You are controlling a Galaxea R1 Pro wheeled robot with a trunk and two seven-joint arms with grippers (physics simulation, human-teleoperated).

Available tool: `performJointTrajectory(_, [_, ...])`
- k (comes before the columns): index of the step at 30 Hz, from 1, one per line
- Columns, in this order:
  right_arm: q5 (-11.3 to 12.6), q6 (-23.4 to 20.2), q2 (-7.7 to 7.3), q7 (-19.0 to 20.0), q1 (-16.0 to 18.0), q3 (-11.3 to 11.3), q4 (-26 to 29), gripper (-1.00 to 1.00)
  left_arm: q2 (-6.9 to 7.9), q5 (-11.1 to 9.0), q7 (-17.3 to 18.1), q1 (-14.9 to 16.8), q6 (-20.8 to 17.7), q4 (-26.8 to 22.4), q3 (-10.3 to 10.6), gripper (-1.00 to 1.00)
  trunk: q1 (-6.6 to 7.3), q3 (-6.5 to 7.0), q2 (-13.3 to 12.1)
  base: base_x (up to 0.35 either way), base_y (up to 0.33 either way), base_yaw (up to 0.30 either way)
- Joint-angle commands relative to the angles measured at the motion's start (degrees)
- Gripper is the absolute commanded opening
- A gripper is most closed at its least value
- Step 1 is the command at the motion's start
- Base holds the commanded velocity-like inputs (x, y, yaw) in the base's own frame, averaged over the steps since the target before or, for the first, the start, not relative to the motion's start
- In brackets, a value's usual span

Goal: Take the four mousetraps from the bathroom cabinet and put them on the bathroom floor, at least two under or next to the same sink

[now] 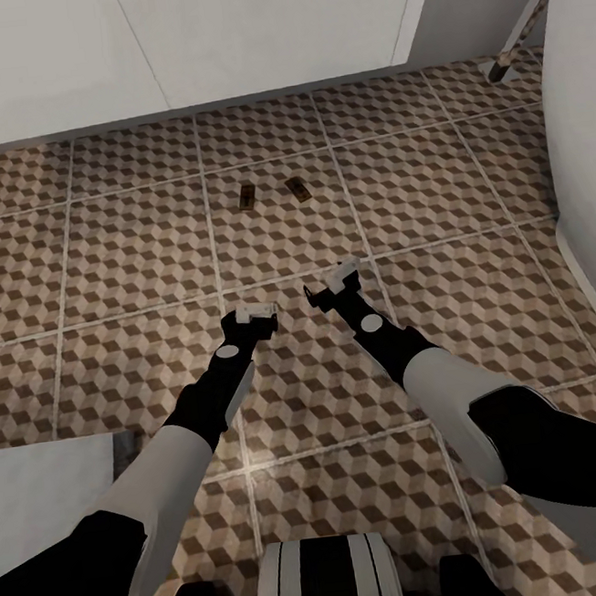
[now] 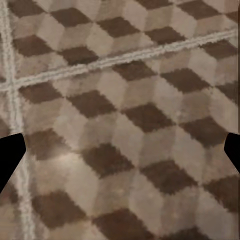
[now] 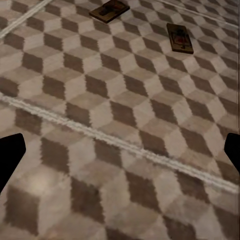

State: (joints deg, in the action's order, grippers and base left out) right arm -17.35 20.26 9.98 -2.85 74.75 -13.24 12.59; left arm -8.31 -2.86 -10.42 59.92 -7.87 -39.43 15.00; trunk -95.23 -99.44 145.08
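Two mousetraps lie flat on the cube-patterned bathroom floor (image 1: 128, 252), side by side: one (image 1: 247, 196) on the left, the other (image 1: 298, 189) on the right. They sit one tile short of a white panel front (image 1: 216, 40) at the far edge. The right wrist view catches both mousetraps (image 3: 109, 10) (image 3: 180, 38) ahead of the fingers. My left gripper (image 1: 256, 318) (image 2: 120, 152) hovers low over bare tile, open and holding nothing. My right gripper (image 1: 330, 283) (image 3: 120, 155) is open too, a short way on the near side of the traps. The cabinet is in view at the far edge.
A curved white fixture (image 1: 587, 167) bounds the floor on the right. A white block (image 1: 43, 490) stands at the near left. A gap with a pale post (image 1: 510, 46) opens at the far right corner. My trunk (image 1: 323, 580) shows at the near edge.
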Motion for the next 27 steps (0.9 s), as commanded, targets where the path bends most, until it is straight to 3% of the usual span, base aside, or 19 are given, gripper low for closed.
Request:
performJointTrajectory(1, [-0.58, 0.13, 0.01, -0.3, 0.02, 0.06, -0.12, 1.0, 0.05, -0.31, -0.44, 0.02, -0.36, -0.07, 0.29, 1.0, 0.03, 0.2, 0.0, 0.0, 0.0, 0.0])
performJointTrajectory(27, [-0.41, -0.04, 0.01, -0.4, -0.21, 0.06, -0.51, 1.0, 0.05, -0.31, -0.42, -0.75, -0.57, 1.0, 0.29, 1.0, 0.7, 5.96, -0.35, 0.0, 0.0, 0.0])
